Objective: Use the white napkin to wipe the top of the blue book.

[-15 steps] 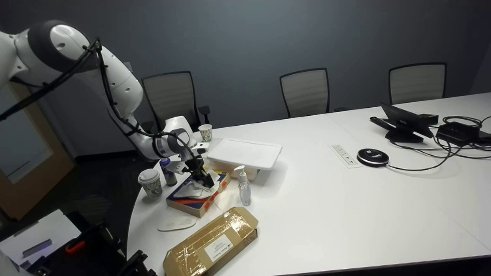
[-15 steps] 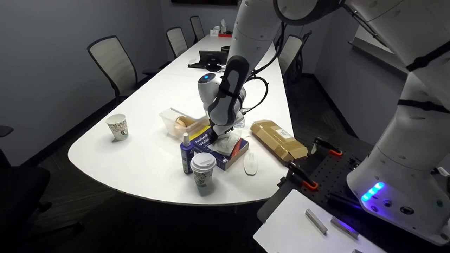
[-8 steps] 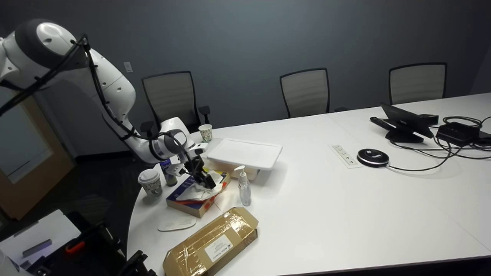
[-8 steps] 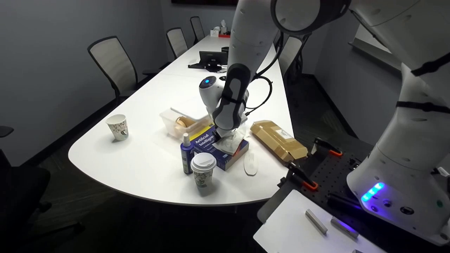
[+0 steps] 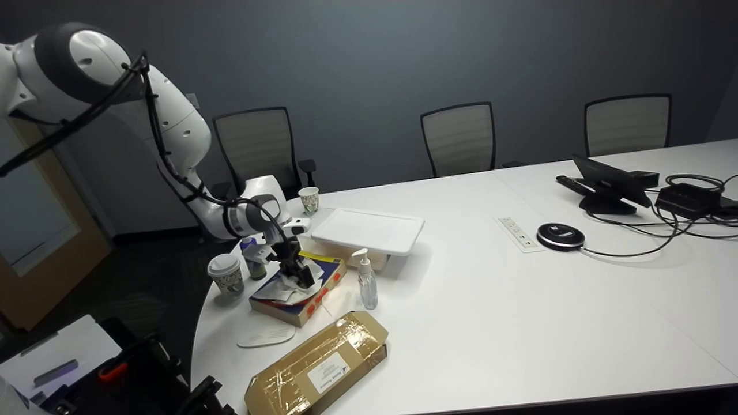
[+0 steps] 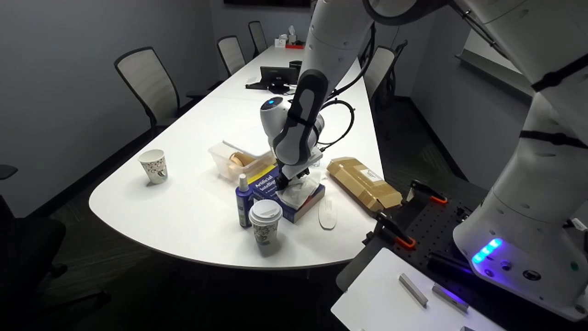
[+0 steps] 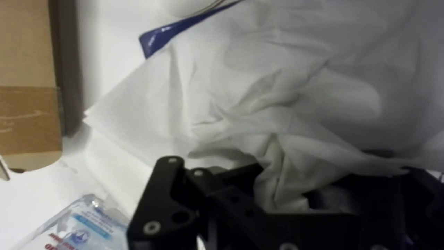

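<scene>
White and creased, the napkin [image 7: 277,100] lies spread on top of the book [image 6: 265,185], over the half nearer the fork [image 6: 327,216], while the title and the yellow band toward the other end show uncovered. The fingers [image 5: 304,278] are clamped on a gathered fold of it; their tips are lost among white folds in the wrist view, so how deep the pinch goes I can't fairly say. I take the step in hand to be the wiping itself: the napkin is gripped and on the cover, and what remains is covering ground. The next move, as I judge it, calls for a low, level stroke along the cover toward the yellow band, with enough downward push to keep the paper flat, yet not so much that the fingers scrape or the book slides across the tabletop [image 6: 197,216]. Wide swings would be risky: the spray bottle [image 6: 244,202] stands just beside one long edge with the lidded cup [image 6: 265,223] next to it, the pump bottle [image 5: 368,286] is near the opposite edge, and the tub [image 6: 222,162] sits just past the yellow end. Farther out, on the robot's side, lies the carton [image 6: 358,177].
</scene>
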Robot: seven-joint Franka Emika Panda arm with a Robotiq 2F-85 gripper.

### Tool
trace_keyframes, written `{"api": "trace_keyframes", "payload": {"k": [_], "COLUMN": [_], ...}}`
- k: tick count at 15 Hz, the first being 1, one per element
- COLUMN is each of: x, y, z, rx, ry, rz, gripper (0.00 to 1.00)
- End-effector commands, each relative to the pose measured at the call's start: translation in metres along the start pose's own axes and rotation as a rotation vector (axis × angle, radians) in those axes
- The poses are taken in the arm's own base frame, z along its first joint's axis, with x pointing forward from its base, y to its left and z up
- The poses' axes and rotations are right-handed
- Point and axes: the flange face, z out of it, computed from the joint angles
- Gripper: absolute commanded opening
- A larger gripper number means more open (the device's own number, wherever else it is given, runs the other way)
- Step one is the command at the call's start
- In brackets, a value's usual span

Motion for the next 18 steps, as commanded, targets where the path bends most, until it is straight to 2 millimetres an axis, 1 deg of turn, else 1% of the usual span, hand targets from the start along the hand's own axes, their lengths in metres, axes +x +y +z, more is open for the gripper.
{"api": "trace_keyframes", "payload": {"k": [1,6,8,11,13,15,16,18], "x": [0.002,0.017,0.024,0.037,0.046,0.054,0.058,0.066], "y": [-0.010,-0.025,-0.032,-0.037,-0.037,-0.032,-0.029,-0.017], "z": [0.005,0.007,0.005,0.004,0.004,0.004,0.005,0.012], "rx": [0.108,0.203,0.224,0.235,0.238,0.230,0.228,0.214], "ry": [-0.006,0.052,0.090,0.151,0.183,0.208,0.219,0.241], "rz": [-0.028,-0.061,-0.074,-0.077,-0.068,-0.056,-0.047,-0.022], "gripper": [0.00,0.00,0.00,0.00,0.00,0.00,0.00,0.00]}}
